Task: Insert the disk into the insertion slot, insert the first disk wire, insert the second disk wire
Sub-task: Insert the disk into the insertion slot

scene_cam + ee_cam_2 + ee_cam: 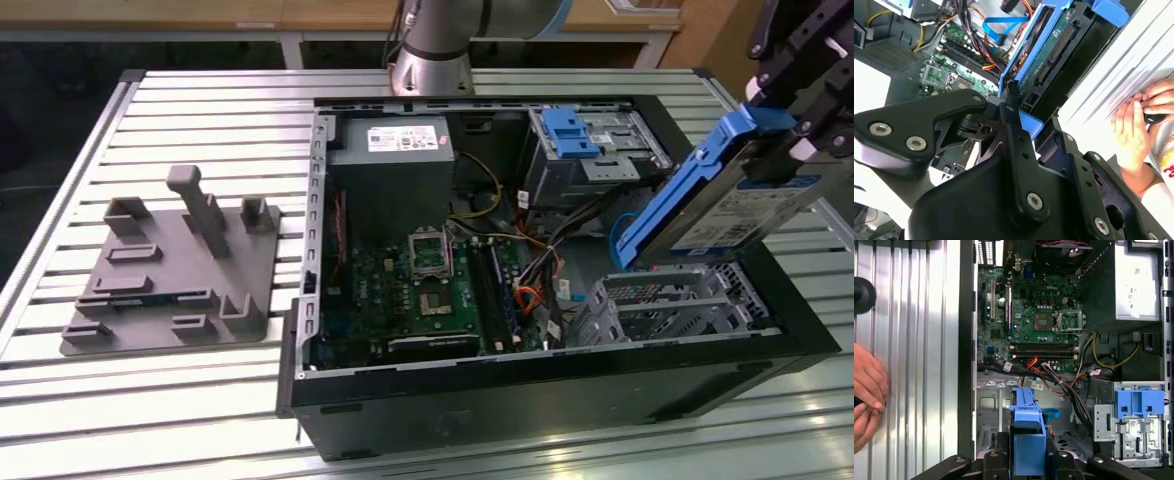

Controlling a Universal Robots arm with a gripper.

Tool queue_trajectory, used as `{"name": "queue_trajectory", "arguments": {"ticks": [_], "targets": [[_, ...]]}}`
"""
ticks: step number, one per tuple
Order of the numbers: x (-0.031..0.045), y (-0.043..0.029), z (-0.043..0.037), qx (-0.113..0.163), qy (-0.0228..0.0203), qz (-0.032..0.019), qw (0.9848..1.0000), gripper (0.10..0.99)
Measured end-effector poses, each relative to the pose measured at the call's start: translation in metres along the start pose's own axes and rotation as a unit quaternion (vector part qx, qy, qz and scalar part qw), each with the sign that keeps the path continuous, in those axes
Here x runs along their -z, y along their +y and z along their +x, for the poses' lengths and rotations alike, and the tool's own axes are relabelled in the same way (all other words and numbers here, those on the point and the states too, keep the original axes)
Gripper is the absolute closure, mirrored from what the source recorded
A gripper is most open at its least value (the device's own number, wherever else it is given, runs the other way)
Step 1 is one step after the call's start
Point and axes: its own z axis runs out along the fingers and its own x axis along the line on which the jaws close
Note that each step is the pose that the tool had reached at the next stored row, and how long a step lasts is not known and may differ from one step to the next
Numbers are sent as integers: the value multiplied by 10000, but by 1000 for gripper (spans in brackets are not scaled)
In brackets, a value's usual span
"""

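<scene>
Exterior view, right side: the end effector (790, 130) pinches the disk (731, 212), its long axis slanting down-left. The lower end hangs just above the insertion slot (667, 305), lower right.

I see my black claw (794, 125) holding the silver, white-labelled disk (750, 215), blue-framed; beneath it the perforated grey insertion slot (674, 300).

Silver-grey arm tube (431, 50), black jointed tool (1025, 442), silver screws (1035, 200)
</scene>
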Motion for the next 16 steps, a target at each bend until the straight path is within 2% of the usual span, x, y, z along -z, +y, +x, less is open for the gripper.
{"name": "queue_trajectory", "arguments": {"ticks": [10, 16], "targets": [[-87, -4, 2, 94, 3, -4, 10000, 722], [-99, -5, 3, 98, 4, -4, 10000, 722]]}}
